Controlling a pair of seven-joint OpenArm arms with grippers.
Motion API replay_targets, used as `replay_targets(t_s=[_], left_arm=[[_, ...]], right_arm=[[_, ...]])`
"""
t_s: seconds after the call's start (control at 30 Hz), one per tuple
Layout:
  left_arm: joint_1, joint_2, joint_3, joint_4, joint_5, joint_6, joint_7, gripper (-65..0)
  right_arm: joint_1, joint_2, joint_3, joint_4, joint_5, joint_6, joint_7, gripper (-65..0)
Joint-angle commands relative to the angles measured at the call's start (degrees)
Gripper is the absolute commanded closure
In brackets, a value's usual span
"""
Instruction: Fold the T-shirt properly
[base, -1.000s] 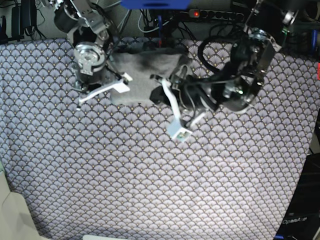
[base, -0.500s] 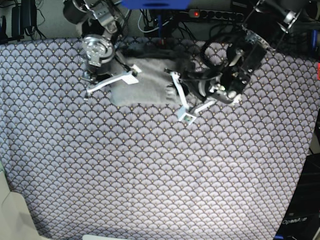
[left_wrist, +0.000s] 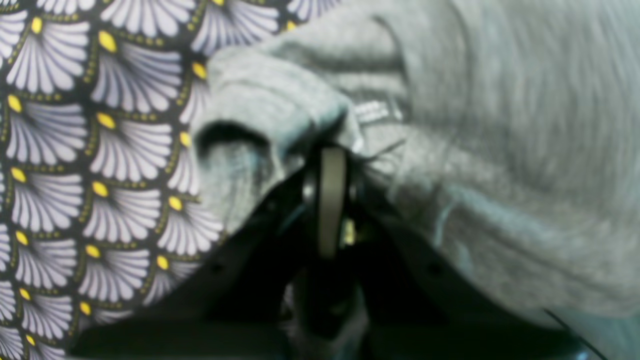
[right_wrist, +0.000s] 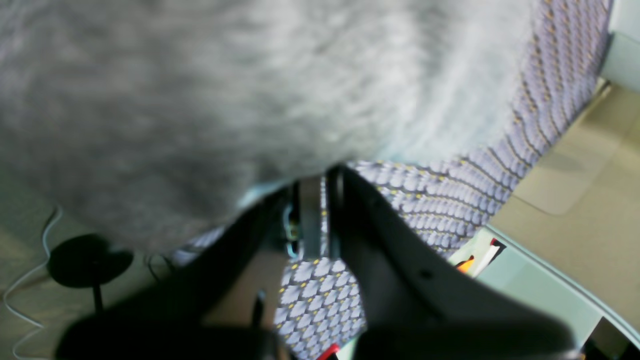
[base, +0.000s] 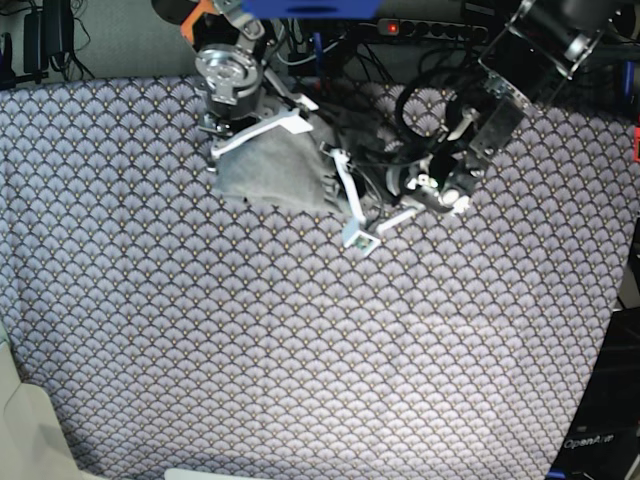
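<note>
The light grey T-shirt (base: 272, 172) lies bunched near the table's far edge, part of it lifted between the two arms. In the base view my right gripper (base: 298, 122) is at the shirt's upper edge, and my left gripper (base: 334, 162) is at its right edge. The left wrist view shows the left gripper (left_wrist: 332, 152) shut on a rolled fold of the T-shirt (left_wrist: 500, 125). Seen from the right wrist, the right gripper (right_wrist: 314, 186) is shut on the hem of the T-shirt (right_wrist: 250, 100), which hangs blurred in front of the camera.
The purple-grey scallop-patterned cloth (base: 300, 350) covers the whole table. Cables and a power strip (base: 430, 28) run along the far edge behind the arms. A pale floor (right_wrist: 575, 175) shows beyond the table's edge.
Both arms have moved toward the table's far edge, the right gripper also shifting right. The T-shirt stayed about where it was and is now more triangular in outline.
</note>
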Motion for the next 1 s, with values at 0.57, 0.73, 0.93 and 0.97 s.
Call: replay_targets(t_s=[0.57, 0.73, 0.93, 0.97], left_arm=[[0.4, -2.93, 0.45, -1.33, 1.96, 0.57, 0.7, 0.0], [0.49, -2.93, 0.45, -1.41, 1.96, 0.57, 0.7, 0.0], [0.49, -3.02, 0.45, -1.41, 1.96, 0.57, 0.7, 0.0], [0.49, -3.02, 0.45, -1.5, 1.96, 0.57, 0.7, 0.0]], right_arm=[[2.61, 3.44, 18.27, 4.4, 0.05, 0.18, 8.71, 0.0], [-2.23, -0.95, 18.54, 4.75, -0.04, 0.18, 22.52, 0.0], [-7.5, -10.1, 18.62, 4.93, -0.13, 0.18, 37.99, 0.0], [-7.85, -11.59, 18.62, 4.93, -0.13, 0.18, 39.57, 0.0]])
